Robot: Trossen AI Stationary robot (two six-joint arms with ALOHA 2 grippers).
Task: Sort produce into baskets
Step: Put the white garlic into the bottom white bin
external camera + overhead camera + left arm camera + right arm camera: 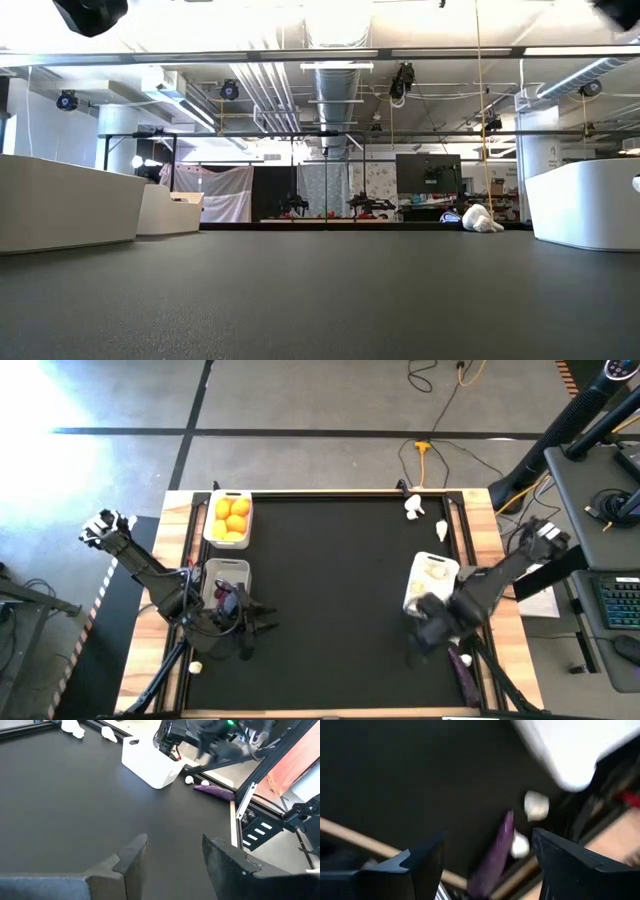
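— Orange citrus fruits, round and toy-sized, are already sitting together in one white rectangular plastic bin at the far left of the table, beyond the left gripper. That kind is looking finished.

— And the purple ones?

— A second white bin, just beside the left gripper on its outer side, is holding something dark, probably eggplants, though the arm is covering much of it. One elongated dark purple eggplant is lying loose on the black table mat, just ahead of the right gripper, near the table's edge.

— Garlic?

— Partly done. The third white bin, right beside the right gripper, is holding pale garlic bulbs. Two more white knobbly bulbs are lying well beyond that bin, by the far edge. Two small white pieces are resting next to the loose eggplant.

— What are the grippers doing?

— The right gripper is hovering with fingers spread and empty, the eggplant showing between them further out. The left one is also released, fingers apart over bare mat, holding nothing.

— So what is left?

— I'd judge more than half is sorted; the loose eggplant and the scattered garlic are remaining.
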